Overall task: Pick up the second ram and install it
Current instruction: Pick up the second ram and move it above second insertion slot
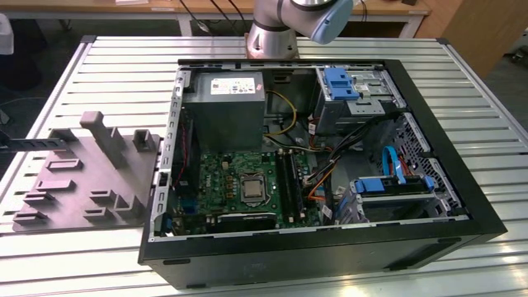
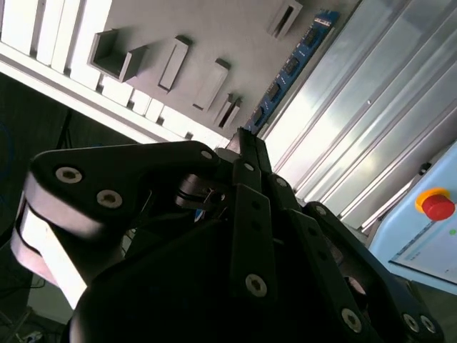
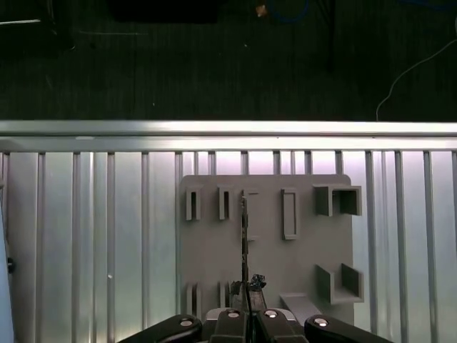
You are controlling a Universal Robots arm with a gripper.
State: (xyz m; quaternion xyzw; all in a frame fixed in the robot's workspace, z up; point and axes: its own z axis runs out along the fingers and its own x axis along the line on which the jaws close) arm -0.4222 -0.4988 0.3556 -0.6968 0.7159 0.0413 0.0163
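The jaws are drawn together, their tips meeting just where the near end of the second ram (image 3: 244, 229) runs in behind them. Whether they pinch it or merely hang over it, I can't make out. The stick stands on its long edge over the grey plate (image 3: 314, 246). In the second wrist view the second ram (image 2: 291, 66) shows its blue face and chips. In the exterior view the plate lies on the table (image 1: 123, 68) at nine o'clock from the computer case (image 1: 330, 263).

To my eye the risk is a poor hold. A grip out at one end would let the stick cock in its holder and jam. The holders (image 3: 289, 214) either side stand close, so a skewed path could knock them. At the slots (image 1: 289, 179), cables (image 1: 315, 185) lie just beside at three o'clock, where a tilted stick could snag or seat crooked.
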